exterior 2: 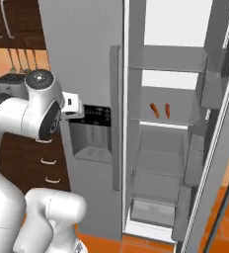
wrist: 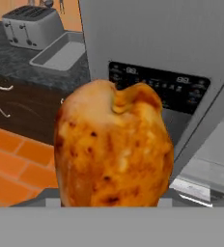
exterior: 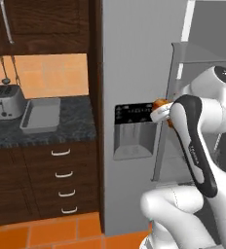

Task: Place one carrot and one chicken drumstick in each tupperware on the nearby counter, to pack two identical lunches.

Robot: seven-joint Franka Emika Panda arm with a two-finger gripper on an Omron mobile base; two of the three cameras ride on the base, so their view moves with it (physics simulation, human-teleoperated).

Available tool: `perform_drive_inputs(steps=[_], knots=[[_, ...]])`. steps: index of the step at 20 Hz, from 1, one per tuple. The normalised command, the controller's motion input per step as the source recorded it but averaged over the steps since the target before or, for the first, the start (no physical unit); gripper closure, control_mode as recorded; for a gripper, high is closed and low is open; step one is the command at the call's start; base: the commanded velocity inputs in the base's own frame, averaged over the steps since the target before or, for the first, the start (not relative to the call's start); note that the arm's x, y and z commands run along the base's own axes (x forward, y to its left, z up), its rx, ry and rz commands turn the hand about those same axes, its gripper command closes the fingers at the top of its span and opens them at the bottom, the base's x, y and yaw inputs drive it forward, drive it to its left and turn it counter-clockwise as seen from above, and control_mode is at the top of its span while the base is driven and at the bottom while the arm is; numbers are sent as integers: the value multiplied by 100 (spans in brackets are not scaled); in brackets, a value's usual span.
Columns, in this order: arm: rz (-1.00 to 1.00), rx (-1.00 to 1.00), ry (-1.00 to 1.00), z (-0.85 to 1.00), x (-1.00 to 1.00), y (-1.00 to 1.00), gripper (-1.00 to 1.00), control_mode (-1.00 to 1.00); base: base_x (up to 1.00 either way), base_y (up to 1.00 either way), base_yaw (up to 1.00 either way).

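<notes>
Your gripper [exterior: 164, 113] is clamped on a chicken drumstick [wrist: 113, 144], which fills the hand view, golden-brown with the meaty bulk toward the camera; from the left base view only an orange-brown edge of it peeks past the white wrist, in front of the fridge's dispenser panel [exterior: 133, 114]. The fingers themselves are hidden behind the meat, but the drumstick hangs in mid-air before the lens, so judge them pinching it partway closed.

The rectangular tupperware [exterior: 41, 115] sits on the dark bench [exterior: 71, 124] well to the left, just beside the silver toaster [exterior: 4, 101], and appears to have nothing in it from here. Two carrots [exterior 2: 160, 110] lie side by side on a shelf inside the open fridge [exterior 2: 168, 123], untouched.

The step in hand looks like the carry from fridge to bench. To do it well, swing left past the closed fridge door without brushing its corner, and keep the drumstick high enough to clear the bench edge and the tray's near wall. Keep the grip steady; the rounded meat could slip if you loosen or jolt. Come in over the middle of the tray, away from the toaster side, lower until the drumstick is close to the floor of the tray, then let go. A drop from height risks a bounce out of so shallow a container.
</notes>
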Motion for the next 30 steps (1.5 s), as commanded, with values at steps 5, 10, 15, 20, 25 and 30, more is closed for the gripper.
perform_drive_inputs(steps=[5,10,15,20,25,30], knots=[[0,0,0,0,0,0,100,100,11,100,0],[0,0,0,0,0,0,100,100,16,100,-1],[0,0,0,0,0,0,100,100,61,100,-20],[0,0,0,0,0,0,100,100,52,93,-30],[-3,0,-1,-15,35,-14,100,-100,0,13,-9],[2,0,0,-48,100,-53,100,-100,0,0,0]])
